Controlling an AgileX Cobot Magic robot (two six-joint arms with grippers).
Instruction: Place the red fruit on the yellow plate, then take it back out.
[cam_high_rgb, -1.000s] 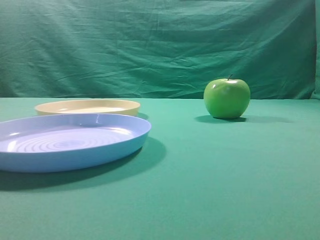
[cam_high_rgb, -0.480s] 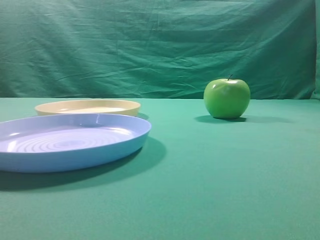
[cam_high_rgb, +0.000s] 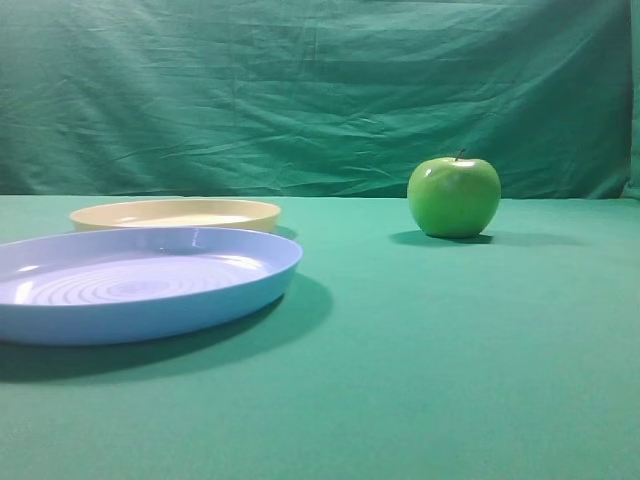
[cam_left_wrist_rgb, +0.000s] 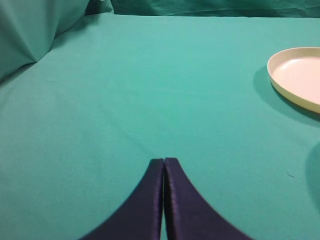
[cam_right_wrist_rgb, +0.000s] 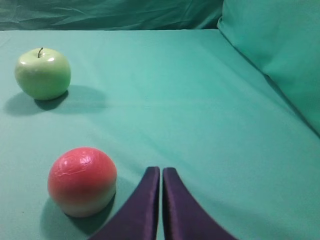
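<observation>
The red fruit (cam_right_wrist_rgb: 82, 180), glossy with a pale yellowish base, rests on the green cloth just left of my right gripper (cam_right_wrist_rgb: 161, 170), which is shut and empty. It does not show in the exterior high view. The yellow plate (cam_high_rgb: 176, 213) lies empty at the left, behind the blue plate, and its rim (cam_left_wrist_rgb: 280, 82) shows at the right edge of the left wrist view. My left gripper (cam_left_wrist_rgb: 163, 161) is shut with nothing in it, over bare cloth well left of that plate. Neither gripper appears in the exterior high view.
A larger light blue plate (cam_high_rgb: 250, 285) with concentric rings sits in front of the yellow one. A shiny green apple (cam_high_rgb: 453, 196) with a dark stem stands at the right, also seen as the green apple (cam_right_wrist_rgb: 43, 74) beyond the red fruit. A green cloth backdrop rises behind.
</observation>
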